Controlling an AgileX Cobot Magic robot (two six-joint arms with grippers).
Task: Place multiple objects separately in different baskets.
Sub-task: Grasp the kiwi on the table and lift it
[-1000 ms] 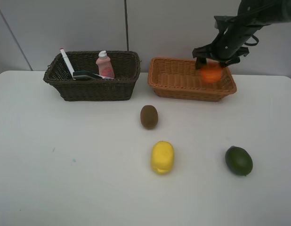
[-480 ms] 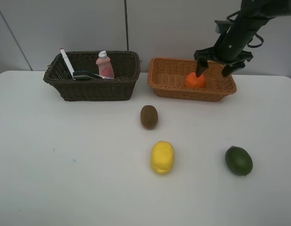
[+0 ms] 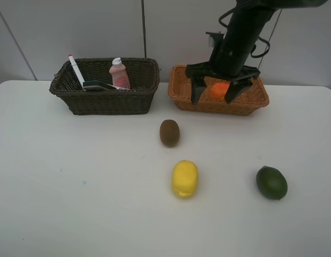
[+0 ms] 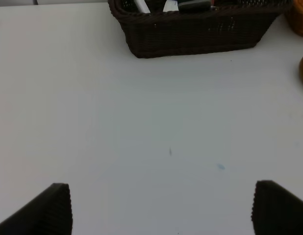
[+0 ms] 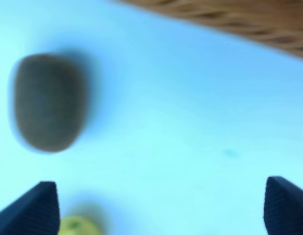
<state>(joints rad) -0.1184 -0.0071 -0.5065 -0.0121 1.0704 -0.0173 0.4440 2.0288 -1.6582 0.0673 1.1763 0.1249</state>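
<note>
right hand (image 3: 212,98) spread, empty, over front rim of tan basket (image 3: 255,103) | left hand (image 4: 161,210) spread above table (image 4: 141,122)

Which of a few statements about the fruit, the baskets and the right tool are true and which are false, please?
1. The orange lies in the tan basket. True.
2. The right tool is shut on the orange. False: its jaws stand open and hold nothing.
3. The kiwi sits in the dark basket. False: it lies on the table, in front of the baskets.
4. The lemon and the lime lie on the table. True.
5. The pink bottle is in the dark basket. True.
</note>
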